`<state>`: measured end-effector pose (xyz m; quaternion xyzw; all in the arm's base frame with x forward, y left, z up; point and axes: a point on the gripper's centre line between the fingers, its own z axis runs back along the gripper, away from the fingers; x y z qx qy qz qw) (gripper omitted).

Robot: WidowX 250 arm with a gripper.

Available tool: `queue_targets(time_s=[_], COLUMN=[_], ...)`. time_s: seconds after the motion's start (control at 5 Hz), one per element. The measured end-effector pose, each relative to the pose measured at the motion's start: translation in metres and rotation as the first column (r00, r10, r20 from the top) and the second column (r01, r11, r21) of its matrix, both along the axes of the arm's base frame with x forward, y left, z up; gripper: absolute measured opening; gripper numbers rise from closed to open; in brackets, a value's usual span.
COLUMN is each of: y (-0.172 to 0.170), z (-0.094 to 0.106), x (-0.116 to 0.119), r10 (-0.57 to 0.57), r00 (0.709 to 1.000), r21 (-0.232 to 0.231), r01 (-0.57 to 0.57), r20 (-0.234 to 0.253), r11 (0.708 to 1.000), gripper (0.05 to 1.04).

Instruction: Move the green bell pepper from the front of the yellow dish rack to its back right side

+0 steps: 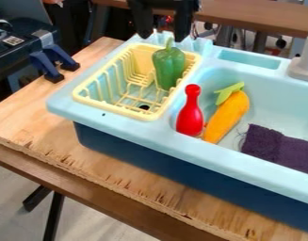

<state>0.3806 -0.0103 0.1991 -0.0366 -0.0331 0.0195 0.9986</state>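
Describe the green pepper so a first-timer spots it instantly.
Find the light-blue toy sink, then the yellow rack beside its basin. The green pepper sits in the rack, stem up, on the basin side. Unlike the red pin and orange vegetable, it's green all over.

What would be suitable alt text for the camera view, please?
An open black gripper hangs above a green pepper in a yellow dish rack; beside it, a red bowling pin, an orange vegetable and a dark purple cloth are in a light blue sink.
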Motion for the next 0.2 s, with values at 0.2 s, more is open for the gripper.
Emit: queue_targets(time_s=[0.2], y=[-0.0106], z=[0.0172], x=[-0.0228], r10=[-0.007], r00=[1.000], r21=[0.005], r01=[0.007], r20=[-0.011], r11=[1.000], gripper=[1.008])
